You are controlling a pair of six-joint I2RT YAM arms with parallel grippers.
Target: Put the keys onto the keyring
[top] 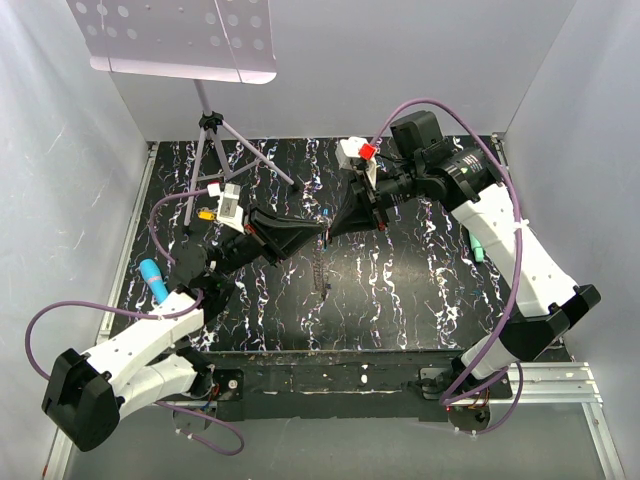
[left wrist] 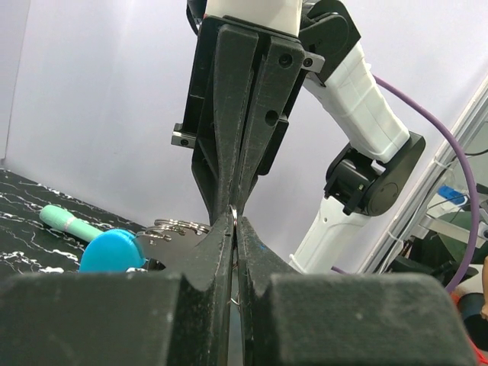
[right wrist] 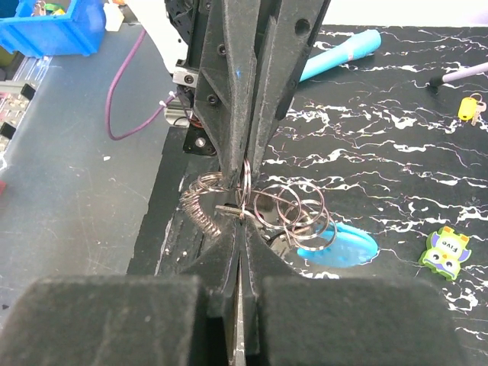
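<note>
My two grippers meet tip to tip above the middle of the table. The left gripper (top: 322, 229) (left wrist: 235, 221) is shut on a thin metal ring of the keyring (right wrist: 248, 177). The right gripper (top: 335, 226) (right wrist: 242, 215) is shut on the same bunch, just below the left fingertips (right wrist: 232, 152). Several linked rings (right wrist: 299, 207) (left wrist: 180, 226) and a coiled grey chain (right wrist: 197, 200) (top: 322, 270) hang from the pinch. A key with a blue head (right wrist: 337, 247) (left wrist: 113, 250) dangles among the rings.
A teal marker (top: 154, 279) (right wrist: 345, 52) lies at the left of the black marbled table (top: 400, 290). A green lumpy object (right wrist: 447, 252) and a small yellow piece (right wrist: 468, 107) (top: 205, 214) lie on the table. A tripod stand (top: 209, 150) stands at the back left.
</note>
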